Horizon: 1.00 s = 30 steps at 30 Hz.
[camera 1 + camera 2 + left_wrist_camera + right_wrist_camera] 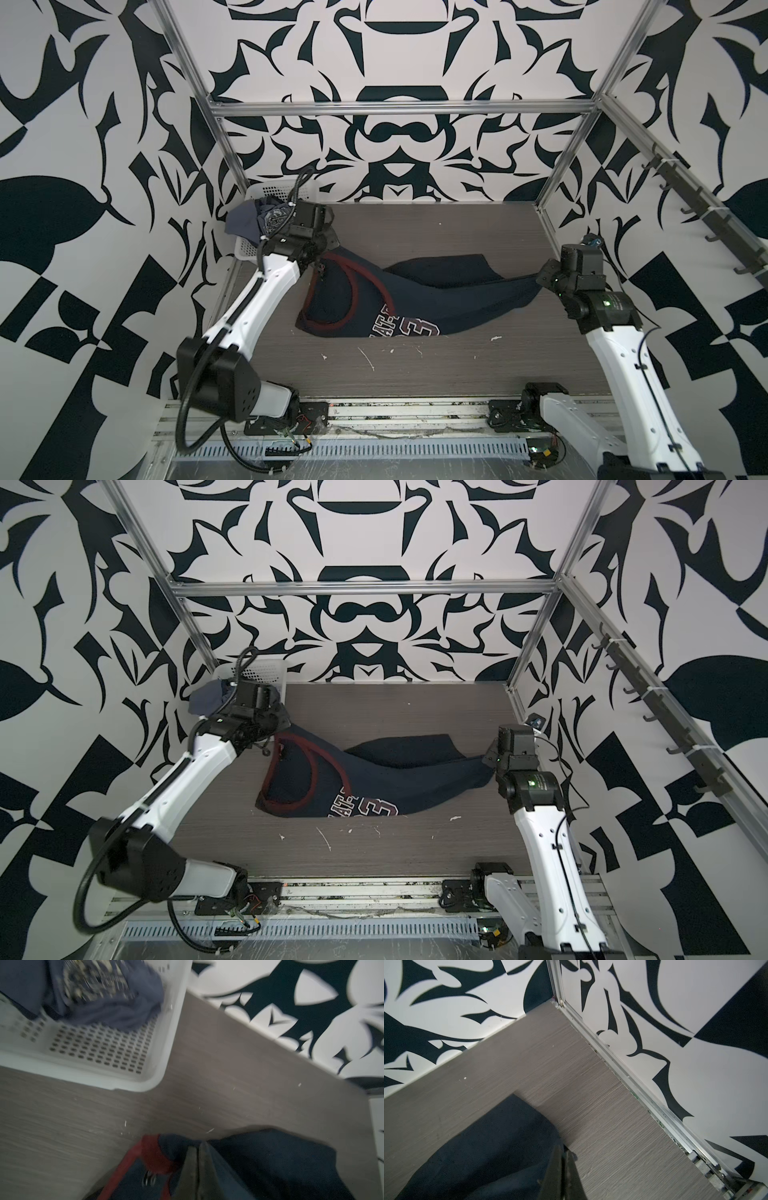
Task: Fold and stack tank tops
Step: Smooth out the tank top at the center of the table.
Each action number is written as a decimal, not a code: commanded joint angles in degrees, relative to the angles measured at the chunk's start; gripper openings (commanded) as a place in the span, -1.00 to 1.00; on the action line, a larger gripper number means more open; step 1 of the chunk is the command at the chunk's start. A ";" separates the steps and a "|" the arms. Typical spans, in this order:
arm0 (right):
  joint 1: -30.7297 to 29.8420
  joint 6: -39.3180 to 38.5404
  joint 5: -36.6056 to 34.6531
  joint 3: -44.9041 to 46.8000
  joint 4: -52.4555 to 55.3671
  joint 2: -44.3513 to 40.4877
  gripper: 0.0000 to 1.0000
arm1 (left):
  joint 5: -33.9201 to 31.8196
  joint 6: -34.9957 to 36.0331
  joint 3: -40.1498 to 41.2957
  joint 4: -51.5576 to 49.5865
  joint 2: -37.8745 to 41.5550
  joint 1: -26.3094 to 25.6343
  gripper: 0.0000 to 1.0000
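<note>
The dark navy tank top [419,297] [374,777], with maroon trim and a "23" print, hangs stretched low over the table between my two grippers. My left gripper [326,251] [200,1146] is shut on its shoulder end beside the maroon trim [151,1153]. My right gripper [540,279] [564,1149] is shut on a corner of the hem end [500,1142]. The printed front sags onto the table. The slate grey-blue tank top [247,220] [108,1007] lies bunched in the white basket.
The white perforated basket [244,249] [176,1028] stands in the table's far left corner, right behind my left wrist. Grey wood-grain table [415,365] lies in front of the cloth. Metal frame rails [623,1076] and patterned walls close the back and sides.
</note>
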<state>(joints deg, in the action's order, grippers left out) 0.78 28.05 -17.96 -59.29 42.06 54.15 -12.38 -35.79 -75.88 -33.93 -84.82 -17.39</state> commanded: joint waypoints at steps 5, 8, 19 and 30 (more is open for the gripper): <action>0.96 0.12 0.05 -5.28 -5.31 8.29 -1.00 | 5.89 0.76 -16.36 -6.04 -13.73 -0.25 -1.00; 1.58 1.07 1.77 -5.40 -7.42 12.67 -1.00 | 6.09 1.22 -22.98 -8.41 -22.09 -0.34 -0.67; 5.63 1.85 8.62 -3.04 -11.44 19.91 -1.00 | 0.36 2.71 -29.35 -13.24 -25.79 -12.67 0.41; 5.81 1.17 8.82 1.96 -11.74 16.85 -1.00 | 13.64 -4.35 -14.29 -4.28 -26.68 -21.47 0.21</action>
<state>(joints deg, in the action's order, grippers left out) 6.42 29.39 -9.17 -58.11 31.42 73.25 -2.37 -37.76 -91.15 -39.79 -110.02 -38.13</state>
